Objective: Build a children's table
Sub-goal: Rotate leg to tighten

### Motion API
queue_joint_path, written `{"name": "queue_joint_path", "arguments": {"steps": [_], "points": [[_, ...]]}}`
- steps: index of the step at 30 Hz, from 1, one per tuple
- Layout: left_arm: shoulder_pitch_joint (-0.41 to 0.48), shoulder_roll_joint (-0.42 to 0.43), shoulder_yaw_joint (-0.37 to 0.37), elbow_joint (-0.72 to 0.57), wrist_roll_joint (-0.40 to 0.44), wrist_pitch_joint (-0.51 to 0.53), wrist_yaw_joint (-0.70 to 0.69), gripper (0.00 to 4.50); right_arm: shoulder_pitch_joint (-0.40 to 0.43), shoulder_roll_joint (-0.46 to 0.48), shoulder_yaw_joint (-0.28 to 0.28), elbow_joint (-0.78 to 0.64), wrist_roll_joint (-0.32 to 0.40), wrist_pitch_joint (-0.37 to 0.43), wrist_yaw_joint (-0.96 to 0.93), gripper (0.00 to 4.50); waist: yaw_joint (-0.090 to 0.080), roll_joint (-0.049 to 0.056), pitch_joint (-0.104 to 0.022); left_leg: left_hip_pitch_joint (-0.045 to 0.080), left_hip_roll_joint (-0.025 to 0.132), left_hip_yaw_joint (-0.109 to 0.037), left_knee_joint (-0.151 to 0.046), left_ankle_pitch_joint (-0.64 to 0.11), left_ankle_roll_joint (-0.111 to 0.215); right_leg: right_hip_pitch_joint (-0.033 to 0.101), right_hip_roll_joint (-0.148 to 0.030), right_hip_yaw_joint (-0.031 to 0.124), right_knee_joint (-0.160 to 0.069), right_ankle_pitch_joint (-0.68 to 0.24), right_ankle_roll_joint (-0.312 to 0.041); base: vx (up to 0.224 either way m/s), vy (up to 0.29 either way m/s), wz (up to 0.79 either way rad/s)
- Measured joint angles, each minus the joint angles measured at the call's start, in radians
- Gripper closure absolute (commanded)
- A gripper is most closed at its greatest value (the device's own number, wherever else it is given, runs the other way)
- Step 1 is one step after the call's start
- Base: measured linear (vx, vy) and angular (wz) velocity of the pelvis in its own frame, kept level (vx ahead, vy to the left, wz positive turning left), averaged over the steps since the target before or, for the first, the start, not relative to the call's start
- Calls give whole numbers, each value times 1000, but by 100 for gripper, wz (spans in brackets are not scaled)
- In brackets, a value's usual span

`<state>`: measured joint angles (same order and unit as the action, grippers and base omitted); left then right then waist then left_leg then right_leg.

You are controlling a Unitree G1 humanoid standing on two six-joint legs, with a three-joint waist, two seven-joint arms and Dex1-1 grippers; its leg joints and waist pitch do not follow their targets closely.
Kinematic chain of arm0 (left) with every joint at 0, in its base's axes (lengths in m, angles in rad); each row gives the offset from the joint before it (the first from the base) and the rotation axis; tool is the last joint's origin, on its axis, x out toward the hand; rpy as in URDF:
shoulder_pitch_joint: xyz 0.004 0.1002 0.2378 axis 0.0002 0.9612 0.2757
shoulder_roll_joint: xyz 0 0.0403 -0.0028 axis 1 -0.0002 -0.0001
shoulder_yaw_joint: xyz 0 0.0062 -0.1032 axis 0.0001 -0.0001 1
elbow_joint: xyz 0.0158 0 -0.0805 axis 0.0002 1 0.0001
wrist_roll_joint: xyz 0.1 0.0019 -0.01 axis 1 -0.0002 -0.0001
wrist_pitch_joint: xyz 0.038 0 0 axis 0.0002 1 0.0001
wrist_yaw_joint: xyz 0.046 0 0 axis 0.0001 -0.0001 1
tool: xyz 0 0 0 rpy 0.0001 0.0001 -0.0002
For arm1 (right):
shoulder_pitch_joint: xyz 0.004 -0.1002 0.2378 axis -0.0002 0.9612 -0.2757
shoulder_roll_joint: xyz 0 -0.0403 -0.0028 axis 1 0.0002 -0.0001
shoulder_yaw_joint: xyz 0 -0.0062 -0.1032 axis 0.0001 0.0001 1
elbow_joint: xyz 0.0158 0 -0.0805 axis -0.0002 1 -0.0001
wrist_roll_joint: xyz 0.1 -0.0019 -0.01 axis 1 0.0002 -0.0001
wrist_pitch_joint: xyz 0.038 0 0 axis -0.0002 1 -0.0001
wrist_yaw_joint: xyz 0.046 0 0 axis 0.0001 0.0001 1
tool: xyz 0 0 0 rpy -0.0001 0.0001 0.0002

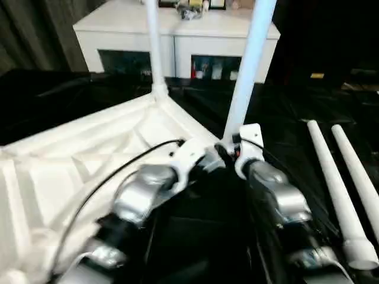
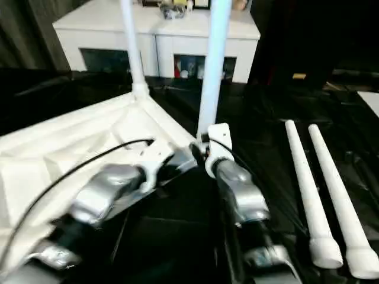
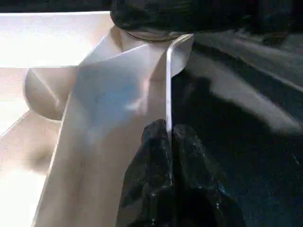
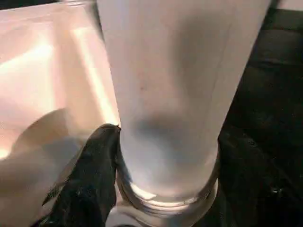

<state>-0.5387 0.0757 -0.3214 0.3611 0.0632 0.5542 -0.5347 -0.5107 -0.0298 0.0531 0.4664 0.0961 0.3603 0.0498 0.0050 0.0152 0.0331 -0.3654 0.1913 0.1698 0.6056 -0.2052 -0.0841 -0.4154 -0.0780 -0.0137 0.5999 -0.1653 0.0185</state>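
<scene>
Tabletop [image 1: 71, 160], lower left, underside up: left gripper [image 3: 169, 137] pinches its rim, steadying. Right gripper [image 4: 165, 156] straddles the centre leg [image 1: 249, 65], seating it in its socket.

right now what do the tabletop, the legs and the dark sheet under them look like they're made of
Tabletop: looks like white moulded plastic, going by its raised ribs and smooth semi-gloss faces.
Legs, as the upright one: probably the same plastic, smooth, seamless and tapered.
Dark sheet: seemingly thin black plastic film, since it wrinkles and glints, though a coated cloth can't be ruled out.
</scene>
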Motion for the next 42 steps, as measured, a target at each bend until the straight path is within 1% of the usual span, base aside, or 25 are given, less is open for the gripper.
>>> {"name": "queue_joint_path", "arguments": {"steps": [2,5,6,7,8,9,11,12,13,14,16,17,19,20,21,22,24,26,29,32,34,38,39,42], "points": [[-17,-25,0,27,9,-4,30,450,-19,11,-11,36,-10,-24,-36,183,2,0,0,-1,0,0,0,0,0,-1,0,0,-1,1,-1,0,0,0],[-21,-31,-1,37,19,-18,38,450,-26,22,-27,66,-13,-64,-39,183,2,0,0,-3,0,0,0,0,0,1,0,0,-1,3,-4,0,0,0],[-21,-31,-1,37,21,-20,38,450,-25,26,-46,66,-7,-71,-20,148,3,0,0,-3,0,1,0,0,0,0,0,0,-1,4,-4,0,0,0],[-21,-30,-3,35,22,-20,38,450,-24,26,-52,66,-5,-75,-11,127,4,0,0,-3,0,1,-1,0,0,0,0,0,-1,4,-4,0,0,0],[-21,-24,-9,31,22,-23,36,450,-17,24,-55,62,-5,-82,0,114,4,0,0,-3,0,1,-1,0,0,0,0,-1,-2,4,-4,0,0,0],[-19,-7,-12,25,23,-29,32,450,-1,21,-55,37,6,-88,22,111,4,0,0,-3,0,1,-1,0,0,-1,0,-1,-2,4,-4,0,0,0],[-17,15,-12,16,23,-41,19,450,18,14,-48,7,22,-88,49,92,0,3,2,-4,0,0,-2,0,0,-4,0,-1,-1,4,-4,0,0,0],[-15,27,-12,13,22,-49,11,450,23,5,-46,1,29,-86,63,79,-1,4,3,-7,0,0,-2,0,0,-4,1,-1,-1,4,-4,0,0,0],[-9,37,-14,3,23,-55,-4,450,32,-9,-42,-19,33,-82,82,79,0,5,3,-7,1,0,-3,0,0,-4,1,-2,-2,4,-4,0,0,0],[-2,48,-18,-10,22,-60,-23,450,35,-30,-39,-37,41,-77,109,68,2,6,4,-6,1,1,-3,0,0,-5,1,-2,-2,4,-4,0,0,0],[19,98,-36,-51,18,-90,-92,450,52,-133,-8,-127,59,-36,233,50,9,9,6,-6,1,1,-3,1,1,-6,1,-2,-4,4,-4,0,0,0],[29,127,-45,-66,13,-110,-129,450,64,-187,2,-168,65,-14,300,50,12,9,6,-6,1,1,-3,1,2,-6,1,-2,-4,3,-3,0,0,0],[39,166,-58,-82,5,-149,-198,450,92,-242,19,-229,76,15,408,50,22,10,7,-7,2,2,-3,5,8,-6,2,-2,-4,3,-3,0,0,0],[55,208,-73,-107,-12,-179,-253,450,125,-294,46,-284,99,22,489,50,29,12,8,-8,2,1,-4,5,8,-6,2,-3,-6,3,-3,0,0,0],[84,262,-82,-146,-40,-205,-332,450,166,-365,64,-337,113,20,584,50,36,12,8,-8,2,1,-4,5,9,-6,1,-2,-7,1,-2,0,0,0],[99,294,-86,-170,-56,-214,-376,450,189,-408,74,-362,131,17,647,50,39,13,8,-7,2,2,-4,5,9,-4,1,-2,-7,0,-2,0,0,0],[103,338,-98,-194,-69,-213,-452,450,215,-459,98,-415,148,10,749,50,45,14,8,-6,1,3,-4,4,9,-3,0,-2,-6,0,-2,0,0,0],[103,355,-105,-203,-71,-213,-497,450,243,-501,116,-453,169,10,821,50,48,14,9,-4,2,3,-4,3,7,-1,-1,-1,-6,0,-2,0,0,0],[103,369,-109,-206,-79,-213,-537,450,251,-531,140,-456,171,10,876,50,40,15,9,-2,1,3,-4,3,6,-1,-1,0,-5,2,-4,0,0,0],[103,379,-109,-206,-85,-217,-544,450,253,-532,155,-456,162,9,888,50,33,15,9,-2,1,3,-4,3,6,-2,-1,0,-3,2,-4,0,0,0],[103,382,-109,-205,-88,-221,-546,450,253,-535,161,-456,148,6,899,50,32,15,9,-2,1,2,-4,3,6,-1,-1,-1,-3,3,-4,0,0,0],[103,382,-109,-204,-88,-225,-552,450,253,-537,166,-455,141,-1,909,50,32,14,9,-3,1,2,-4,4,6,-1,-1,-1,-3,3,-4,0,0,0],[103,382,-109,-204,-88,-225,-553,450,252,-534,166,-452,143,-1,908,75,32,14,9,-3,1,2,-4,4,6,-1,-1,-1,-4,3,-4,0,0,0],[103,382,-109,-204,-89,-225,-553,450,244,-531,165,-439,145,-1,907,86,32,14,9,-3,1,2,-3,4,7,-2,-1,-1,-4,3,-4,0,0,0]]}}
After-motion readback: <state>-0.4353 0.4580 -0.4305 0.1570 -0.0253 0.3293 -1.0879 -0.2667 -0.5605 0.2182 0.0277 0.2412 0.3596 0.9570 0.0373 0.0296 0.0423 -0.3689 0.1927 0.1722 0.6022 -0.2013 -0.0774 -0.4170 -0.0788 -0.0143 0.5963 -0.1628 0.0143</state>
